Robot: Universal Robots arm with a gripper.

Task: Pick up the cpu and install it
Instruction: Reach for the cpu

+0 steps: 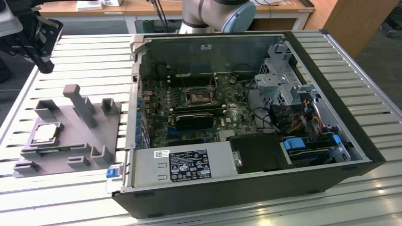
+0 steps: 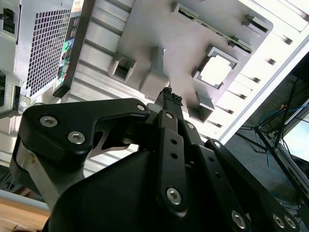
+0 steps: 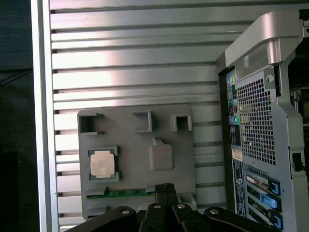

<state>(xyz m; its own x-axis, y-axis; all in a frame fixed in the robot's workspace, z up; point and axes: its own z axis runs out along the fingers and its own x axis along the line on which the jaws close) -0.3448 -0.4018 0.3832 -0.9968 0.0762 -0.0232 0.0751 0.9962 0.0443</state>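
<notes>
While my claw (image 1: 43,66) hangs pinched shut and empty, the cpu (image 1: 47,133) sits in its grey fixture (image 1: 103,132) pocket, toward six o'clock from me in the exterior view. Descending with my fingers closed, I'd risk jabbing its lid or knocking it askew.

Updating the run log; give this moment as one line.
tool: shut, empty, apart from cpu | cpu: lying in grey fixture, untouched | computer case: open
</notes>
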